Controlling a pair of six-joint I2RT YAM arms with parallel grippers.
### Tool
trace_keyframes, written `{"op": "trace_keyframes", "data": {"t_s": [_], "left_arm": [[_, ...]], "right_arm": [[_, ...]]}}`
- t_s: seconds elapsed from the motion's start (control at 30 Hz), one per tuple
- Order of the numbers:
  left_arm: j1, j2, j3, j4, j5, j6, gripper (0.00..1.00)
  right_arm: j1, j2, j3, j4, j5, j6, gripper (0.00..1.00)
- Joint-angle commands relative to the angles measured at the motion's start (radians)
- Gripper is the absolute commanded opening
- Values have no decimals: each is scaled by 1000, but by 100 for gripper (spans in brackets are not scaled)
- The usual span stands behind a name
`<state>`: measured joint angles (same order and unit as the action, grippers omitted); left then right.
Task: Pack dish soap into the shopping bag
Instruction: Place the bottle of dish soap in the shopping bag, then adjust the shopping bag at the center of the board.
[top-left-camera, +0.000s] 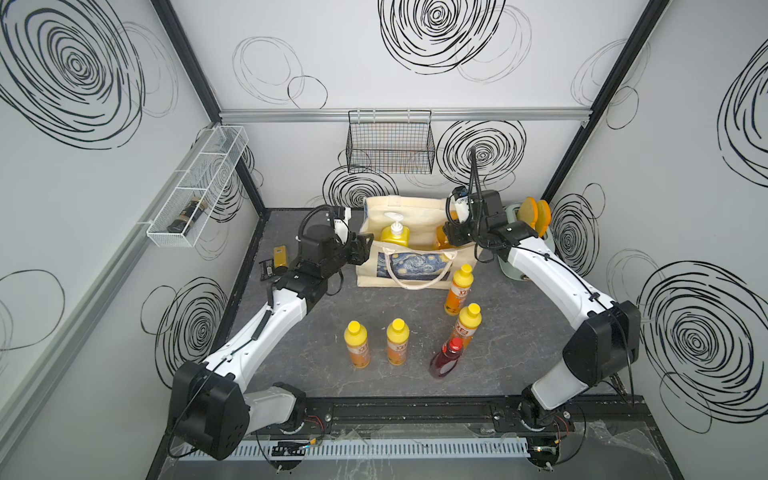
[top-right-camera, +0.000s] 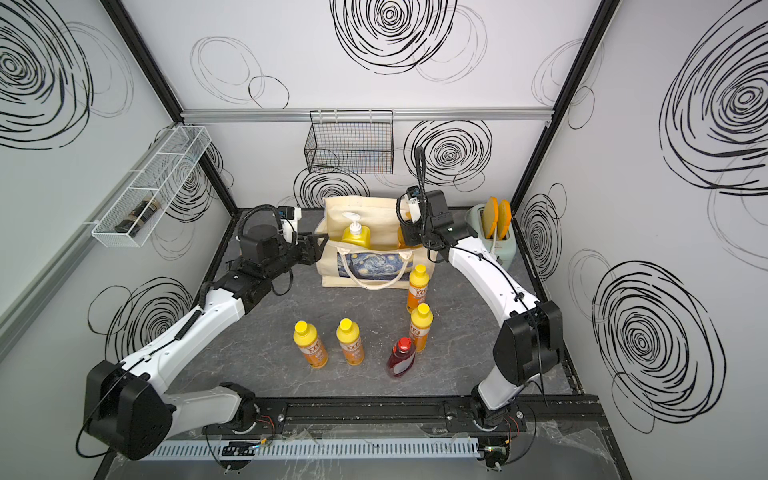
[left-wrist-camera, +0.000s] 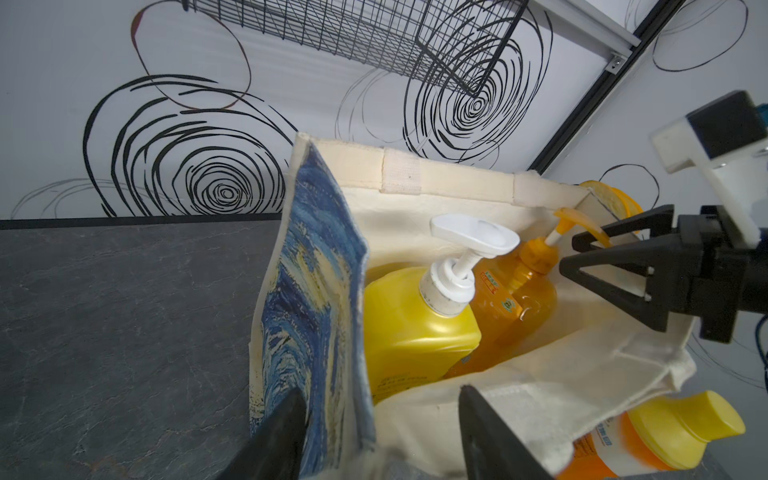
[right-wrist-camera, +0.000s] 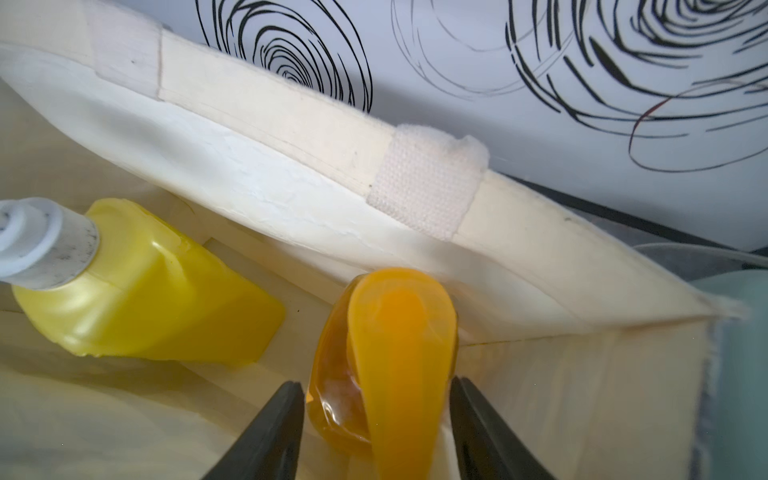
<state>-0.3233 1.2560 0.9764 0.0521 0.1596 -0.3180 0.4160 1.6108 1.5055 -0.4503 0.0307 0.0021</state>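
Bottles of dish soap, partly packed, in a robot cell seen from above. The shopping bag (top-left-camera: 415, 272), a cream canvas tote with a starry-night picture, stands open at the back of the dark worktop (top-left-camera: 532, 340). Two bottles are inside it, side by side: the yellow pump bottle (top-left-camera: 395, 235) and the amber pump bottle (left-wrist-camera: 515, 299). Five more stand outside on the worktop. The nearest orange bottle (top-left-camera: 459, 291) is just beside the bag's front corner. A second orange bottle (top-left-camera: 468, 328) stands next to the dark-red bottle (top-left-camera: 446, 359). A pair of orange bottles (top-left-camera: 357, 345) stands apart, nearer the left arm.

The right tool (right-wrist-camera: 376, 392) reaches into the bag from its right end. Its jaws are spread on either side of the amber bottle's pump head and do not pinch it. The left tool (top-left-camera: 366, 248) is at the bag's end wall, jaws released, with the fabric edge between them unclamped.

The step in hand looks like letting go after a placement. To do it well, the right tool should rise straight up with its jaws wide, so neither one hooks the pump spout. It should clear the bag's rim before swinging aside. The left tool should back straight off the fabric so that it neither drags nor folds the bag.
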Motion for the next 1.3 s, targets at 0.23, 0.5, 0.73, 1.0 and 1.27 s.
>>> {"op": "trace_keyframes", "data": {"t_s": [0.23,0.5,0.73,1.0,1.27], "left_arm": [[2,-34,13,26,-23,1,64],[46,-74,84,17,-41,-46,73],[76,51,252,-96,-51,-11,75],[64,147,271,-98,-61,21,72],[50,186,264,-71,-65,33,54]], "right_arm": [[-9,-119,79,36,-82,52,78],[-136,-208,206,-29,-108,195,78],[-234,-230,106,-90,-166,172,66],[-192,-136,64,-117,-182,124,64],[-161,-60,73,-149,-112,125,54]]}}
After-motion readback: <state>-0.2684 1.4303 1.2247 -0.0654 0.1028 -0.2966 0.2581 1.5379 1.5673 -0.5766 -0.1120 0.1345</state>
